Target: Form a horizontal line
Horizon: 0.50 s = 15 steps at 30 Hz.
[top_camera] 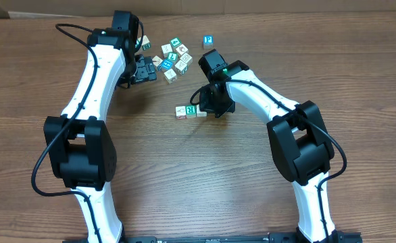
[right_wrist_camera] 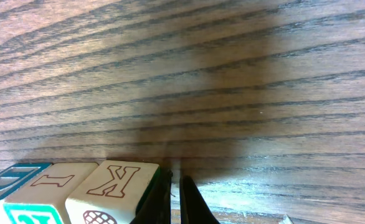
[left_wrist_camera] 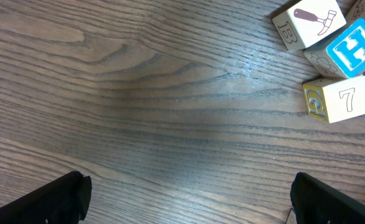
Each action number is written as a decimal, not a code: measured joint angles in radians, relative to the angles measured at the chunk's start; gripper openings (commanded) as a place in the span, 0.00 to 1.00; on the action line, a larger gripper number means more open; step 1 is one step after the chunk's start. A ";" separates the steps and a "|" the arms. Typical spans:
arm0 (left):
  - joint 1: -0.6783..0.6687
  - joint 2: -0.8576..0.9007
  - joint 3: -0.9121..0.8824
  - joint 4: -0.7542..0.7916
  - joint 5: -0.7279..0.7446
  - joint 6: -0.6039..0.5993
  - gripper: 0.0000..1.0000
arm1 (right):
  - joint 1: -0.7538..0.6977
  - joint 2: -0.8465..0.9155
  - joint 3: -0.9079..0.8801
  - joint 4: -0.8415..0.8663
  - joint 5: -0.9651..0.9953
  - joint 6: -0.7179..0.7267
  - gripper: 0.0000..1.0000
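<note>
A short row of letter blocks [top_camera: 186, 111] lies at the table's middle. In the right wrist view it shows a K block [right_wrist_camera: 114, 186], an I block [right_wrist_camera: 45, 186] and a blue-edged block [right_wrist_camera: 8, 177] side by side. My right gripper [top_camera: 210, 106] is shut and empty, with its fingers [right_wrist_camera: 176, 196] resting against the K block's right side. A loose cluster of blocks [top_camera: 174, 59] lies at the back. My left gripper [top_camera: 144, 69] is open and empty just left of the cluster, fingers [left_wrist_camera: 185, 199] wide apart. A 7 block [left_wrist_camera: 338, 99], a blue H block [left_wrist_camera: 357, 48] and a hammer block [left_wrist_camera: 308, 22] lie ahead to its right.
A single blue block [top_camera: 208, 40] lies apart at the back, right of the cluster. The wooden table [top_camera: 198, 175] stretches forward of both arms.
</note>
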 measured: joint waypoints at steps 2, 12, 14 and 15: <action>0.000 0.000 0.000 0.000 0.000 0.000 1.00 | 0.000 0.000 0.000 0.000 -0.003 0.000 0.04; 0.000 0.000 0.000 0.000 0.000 0.000 0.99 | 0.000 0.000 0.000 0.000 -0.018 0.000 0.04; 0.000 0.000 0.000 0.000 0.000 0.000 1.00 | 0.000 0.000 0.000 -0.001 -0.018 -0.001 0.04; 0.000 0.000 0.000 0.000 0.000 0.000 1.00 | 0.000 0.000 0.000 0.000 -0.019 -0.005 0.04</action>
